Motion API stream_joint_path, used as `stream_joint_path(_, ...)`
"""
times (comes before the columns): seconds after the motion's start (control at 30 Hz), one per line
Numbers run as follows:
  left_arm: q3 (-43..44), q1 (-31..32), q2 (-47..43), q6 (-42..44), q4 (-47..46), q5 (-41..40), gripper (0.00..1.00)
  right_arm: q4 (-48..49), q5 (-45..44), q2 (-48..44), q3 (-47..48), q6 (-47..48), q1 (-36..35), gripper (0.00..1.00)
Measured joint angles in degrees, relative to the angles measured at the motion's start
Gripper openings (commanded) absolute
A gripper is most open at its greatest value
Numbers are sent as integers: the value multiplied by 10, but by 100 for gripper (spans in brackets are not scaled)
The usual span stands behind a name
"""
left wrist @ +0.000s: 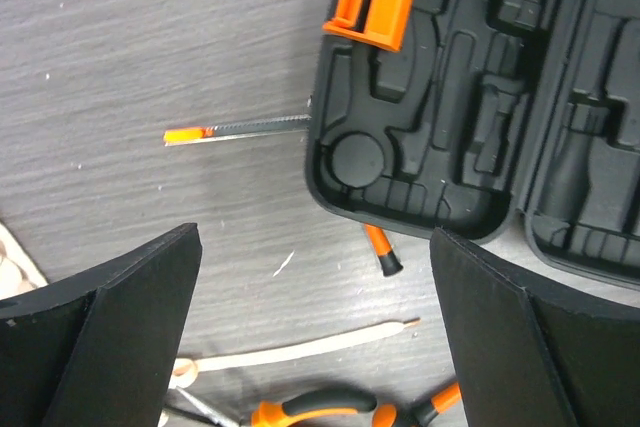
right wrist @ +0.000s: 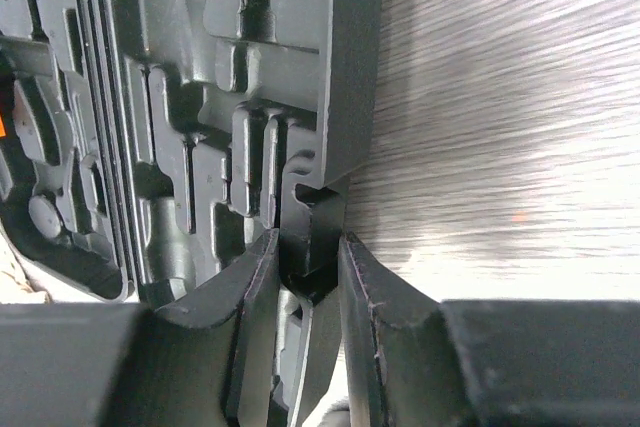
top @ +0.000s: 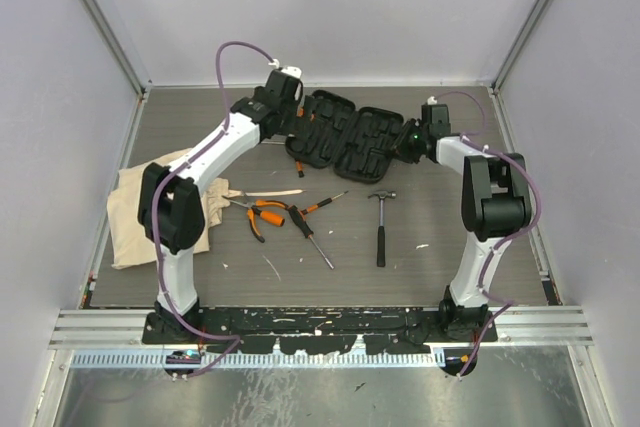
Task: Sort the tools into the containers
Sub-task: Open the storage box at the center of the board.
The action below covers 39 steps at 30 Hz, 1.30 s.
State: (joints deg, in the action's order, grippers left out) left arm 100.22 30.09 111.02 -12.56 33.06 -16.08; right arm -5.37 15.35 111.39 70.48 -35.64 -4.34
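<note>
**Top view.** The open tool case (top: 350,142) lies at the back of the surface (top: 450,237), both halves flat with the moulded slots facing up, and no tool can be seen in them. The left claw (top: 281,107) hangs over the case's left end and the right claw (top: 408,143) sits at its right end. Still loose on the surface nearer the arms are the hammer (top: 381,227), the pliers (top: 262,217) and two screwdrivers (top: 308,227). The beige bag (top: 140,212) lies crumpled at the left.

**Left wrist.** The left claw (left wrist: 315,347) is spread wide and holds nothing. Below it are the case's rounded corner (left wrist: 420,147) and its orange latch (left wrist: 368,7). The thin driver (left wrist: 240,129) touches the case wall. A short orange screwdriver (left wrist: 383,252) lies just beside the rim, and the pale stick (left wrist: 300,347) is nearer the camera.

**Right wrist.** The right claw (right wrist: 307,242) has its jaws drawn in on either side of a tab on the case's edge (right wrist: 340,67), and they seem to pinch it.

**Step.** This looks like positioning the case before anything is loaded, so the sorting itself is not yet begun. The next move calls for the free left claw to come down on a nearby tool, probably the thin driver. It should take the shaft across its width while the right claw pulls the case to the right.
</note>
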Motion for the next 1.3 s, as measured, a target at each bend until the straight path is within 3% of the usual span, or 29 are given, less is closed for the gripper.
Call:
stream_joint_path(0.3,131,10,89,19,16,11,98,-36,2,-22,-2,64,65,5)
stream_joint_path(0.6,220,57,179,59,17,13,98,-99,2,-31,33,157,81,4)
stream_joint_path(0.87,380,97,320,100,59,-30,98,-135,3,-32,59,200,82,4)
stream_joint_path(1.3,384,104,343,138,75,-110,99,-144,-13,-32,59,205,82,4)
